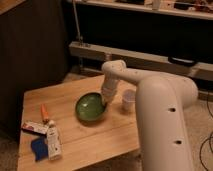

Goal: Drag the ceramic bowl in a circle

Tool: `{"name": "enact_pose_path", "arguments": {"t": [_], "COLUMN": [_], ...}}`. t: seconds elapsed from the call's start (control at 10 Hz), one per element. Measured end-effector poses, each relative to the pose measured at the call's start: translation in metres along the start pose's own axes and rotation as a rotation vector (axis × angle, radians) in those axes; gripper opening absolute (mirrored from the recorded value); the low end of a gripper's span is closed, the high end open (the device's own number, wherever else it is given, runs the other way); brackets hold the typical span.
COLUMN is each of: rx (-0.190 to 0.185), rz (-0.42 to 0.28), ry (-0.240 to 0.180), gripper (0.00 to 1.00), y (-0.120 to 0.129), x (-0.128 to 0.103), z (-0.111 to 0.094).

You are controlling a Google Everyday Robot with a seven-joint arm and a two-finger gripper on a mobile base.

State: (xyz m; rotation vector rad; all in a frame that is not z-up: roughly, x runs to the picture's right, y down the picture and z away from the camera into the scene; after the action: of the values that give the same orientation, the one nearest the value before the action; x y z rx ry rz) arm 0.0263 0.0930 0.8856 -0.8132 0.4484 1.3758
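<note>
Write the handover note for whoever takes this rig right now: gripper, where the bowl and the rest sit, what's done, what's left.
Gripper: down at the right rim of the ceramic bowl, arm reaching in from the right.
Ceramic bowl: upright, near the middle of the wooden table.
White cup: just right of the bowl, apart from it.
Orange marker, tube, blue item: at the table's left front.
Done: contact at the bowl's rim.
Left: drag the bowl in a circle, probably steering wide of the cup.
</note>
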Motion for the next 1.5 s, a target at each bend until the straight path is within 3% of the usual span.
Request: {"name": "enact_pose_path", "arguments": {"t": [0.2, 0.4, 1.0, 1.2, 1.5], "rx": [0.007, 0.007, -0.014, -0.019, -0.019], "rz": [0.047, 0.056, -0.062, -0.118, -0.191], "ry": [-0.001, -0.008, -0.01, -0.002, -0.016], "gripper": [0.0, 0.0, 0.0, 0.0, 0.0], "y": [-0.026, -0.03, 0.026, 0.053, 0.097], "x": [0.026, 0.045, 0.109, 0.114, 0.091], "z": [-0.001, -0.001, 0.003, 0.01, 0.012]}}
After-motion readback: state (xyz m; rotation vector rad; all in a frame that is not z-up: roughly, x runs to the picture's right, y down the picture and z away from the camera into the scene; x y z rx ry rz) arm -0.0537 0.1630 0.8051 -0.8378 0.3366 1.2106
